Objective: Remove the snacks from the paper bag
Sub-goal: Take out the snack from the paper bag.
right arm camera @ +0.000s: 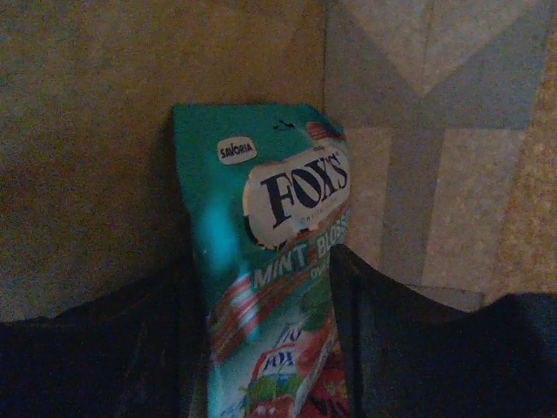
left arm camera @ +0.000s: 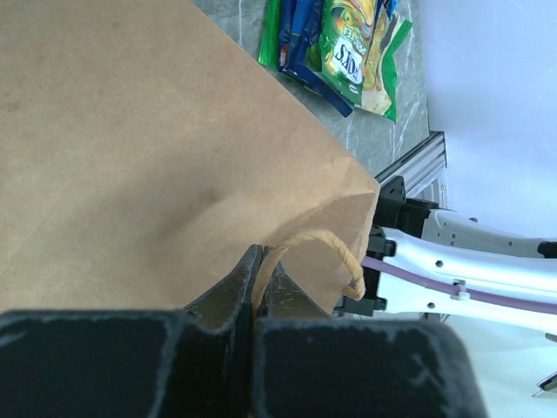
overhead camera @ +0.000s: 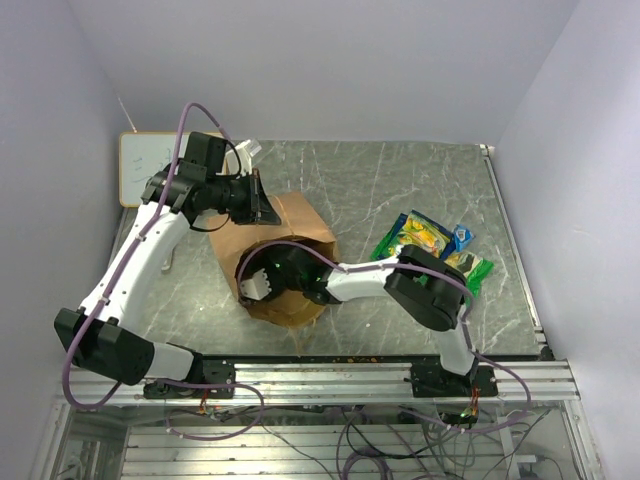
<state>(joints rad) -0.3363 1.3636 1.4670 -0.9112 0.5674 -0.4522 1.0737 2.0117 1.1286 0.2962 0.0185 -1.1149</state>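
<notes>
**Bag pinned, teal packet straddled inside**

The bag (overhead camera: 290,235) lies on its side left of the worktop's (overhead camera: 400,180) centre, its mouth turned toward the near edge. The left gripper (left arm camera: 258,261) is closed tight on the bag's cord handle (left arm camera: 322,248), probably to stop the bag sliding and keep the mouth gaping for the other arm. The right gripper (right arm camera: 261,287) is deep inside, its fingers spread either side of a teal packet (right arm camera: 270,200) standing against the bag's wall. Whether they press on it I cannot tell. Other packets (overhead camera: 430,240) lie in a heap toward the right edge, clear of the bag.
</notes>
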